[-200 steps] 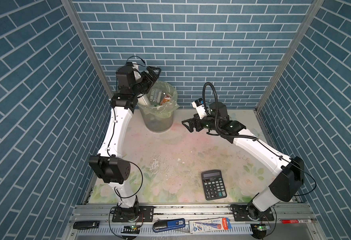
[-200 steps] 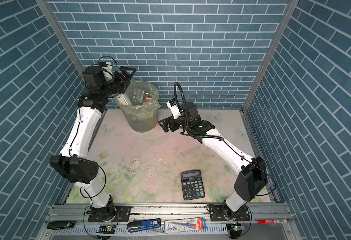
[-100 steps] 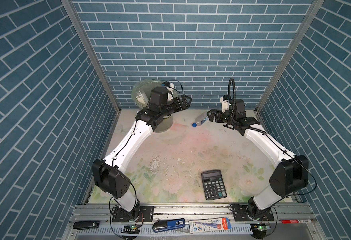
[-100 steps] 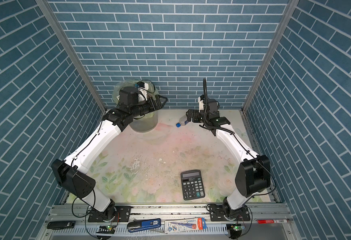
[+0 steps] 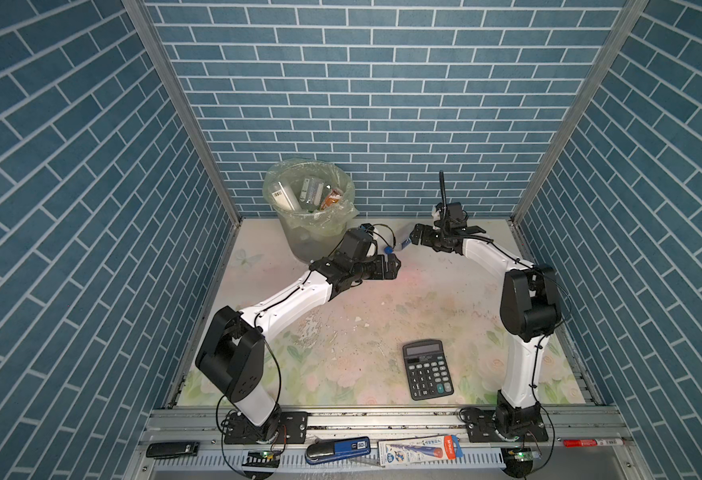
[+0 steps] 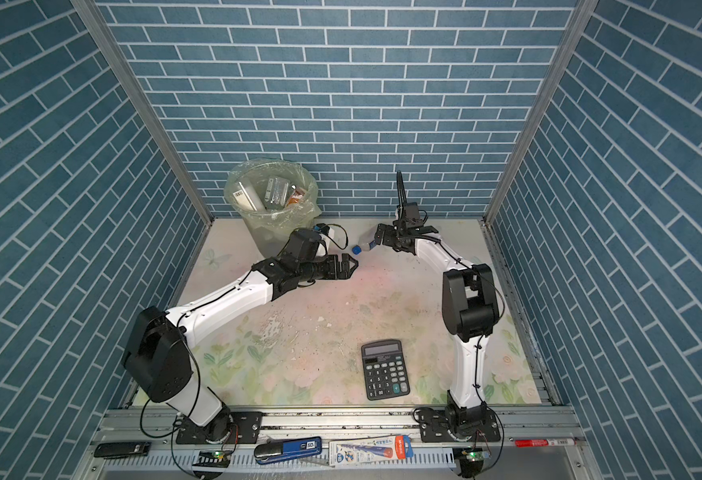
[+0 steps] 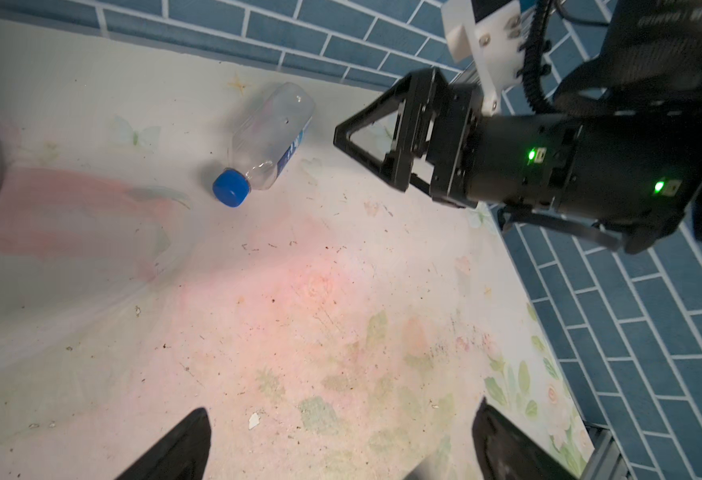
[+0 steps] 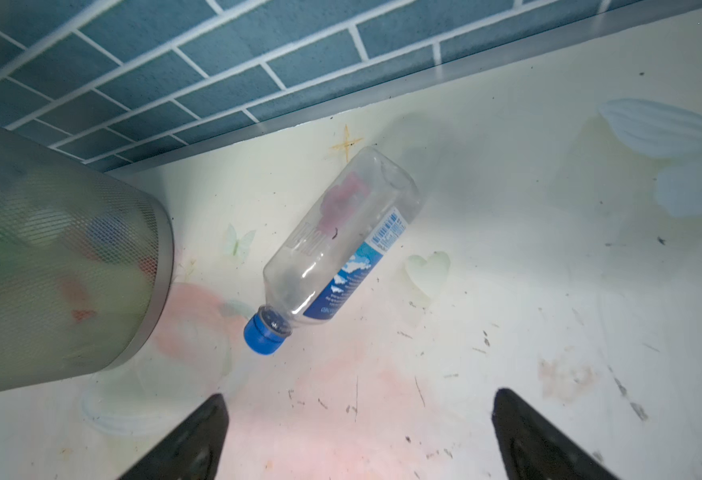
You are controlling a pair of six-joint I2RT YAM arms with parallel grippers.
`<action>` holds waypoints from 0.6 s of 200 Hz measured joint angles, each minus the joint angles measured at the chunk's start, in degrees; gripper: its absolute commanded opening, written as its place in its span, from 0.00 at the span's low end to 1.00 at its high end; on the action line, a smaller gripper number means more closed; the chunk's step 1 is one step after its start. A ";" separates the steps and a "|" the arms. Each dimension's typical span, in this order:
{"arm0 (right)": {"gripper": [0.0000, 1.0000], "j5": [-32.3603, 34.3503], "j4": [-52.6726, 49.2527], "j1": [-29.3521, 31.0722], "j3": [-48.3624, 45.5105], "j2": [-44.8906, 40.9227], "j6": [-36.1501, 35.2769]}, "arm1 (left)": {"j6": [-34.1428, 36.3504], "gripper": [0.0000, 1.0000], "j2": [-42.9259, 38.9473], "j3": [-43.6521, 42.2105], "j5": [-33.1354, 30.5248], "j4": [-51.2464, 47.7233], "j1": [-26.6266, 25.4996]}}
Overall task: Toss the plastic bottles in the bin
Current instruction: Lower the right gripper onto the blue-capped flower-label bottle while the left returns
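Clear, blue-capped plastic bottle (image 8: 341, 245) lies sideways on the desk (image 8: 528, 291) just beside the bin (image 8: 50, 270), and since the left claw (image 7: 341, 411) and right claw (image 8: 359, 395) are both spread empty near it, they may collide or knock it skidding away.

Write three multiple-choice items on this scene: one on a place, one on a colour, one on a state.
1. Where is the bottle that is outside the bin?
A. held up in the air
B. standing upright
C. lying on the table

2. Its cap is:
A. red
B. blue
C. white

3. The left claw and right claw are:
A. both open, empty
B. both shut on the bottle
C. one open, one shut

Answers:
1 C: it lies on its side beside the bin.
2 B: both wrist views show it blue.
3 A: each wrist view shows spread fingers with nothing between.
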 measured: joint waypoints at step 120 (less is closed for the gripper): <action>0.99 0.94 -5.42 0.48 26.10 23.23 3.65 | -1.88 0.99 1.25 -6.19 0.26 7.50 0.09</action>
